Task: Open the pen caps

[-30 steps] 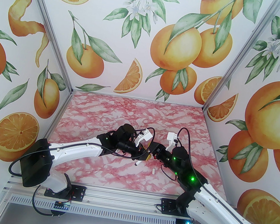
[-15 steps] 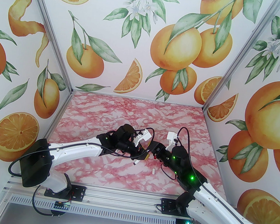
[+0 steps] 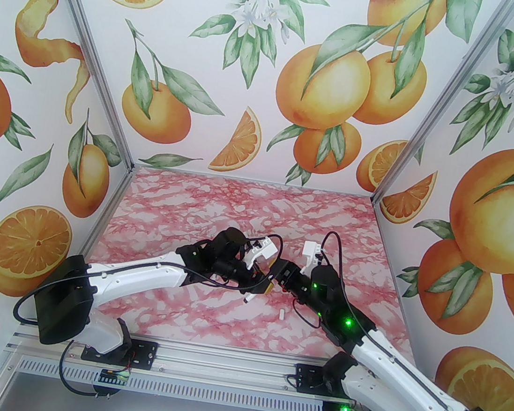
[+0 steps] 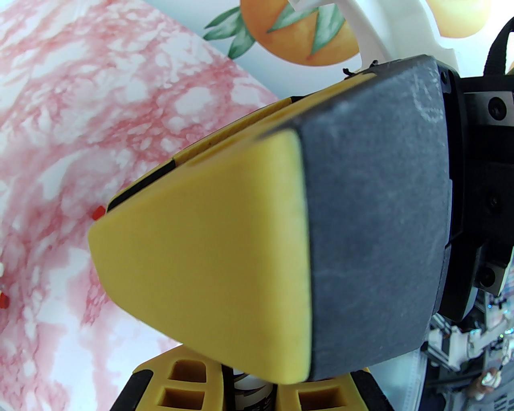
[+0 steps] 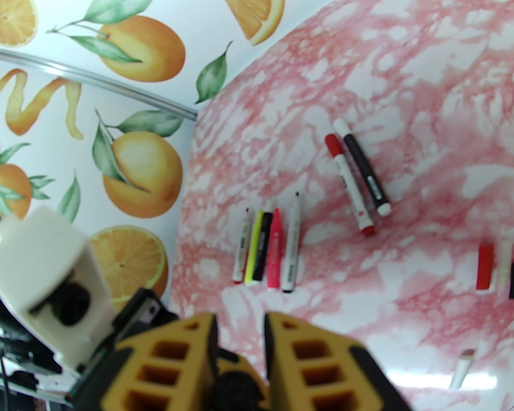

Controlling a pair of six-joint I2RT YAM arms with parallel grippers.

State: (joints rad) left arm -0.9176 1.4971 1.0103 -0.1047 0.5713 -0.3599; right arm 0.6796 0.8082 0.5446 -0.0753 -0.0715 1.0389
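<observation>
Now the right gripper (image 5: pixel 241 321) has loosened to a narrow gap beside the left gripper's (image 3: pixel 268 288) clamped pen (image 3: pixel 251 297), probably regripping the cap

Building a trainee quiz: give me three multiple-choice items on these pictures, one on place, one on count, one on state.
1. The pink marker lies: A against the wall; B between the black marker and a white marker; C alone.
2. Markers in the side-by-side row: A three; B seven; C five.
3. The red-ended marker and the black-and-white marker beside it are: A capped; B uncapped; C snapped.
Answers: B, those neighbours flank it; C, five lie parallel; A, caps sit on both.
</observation>
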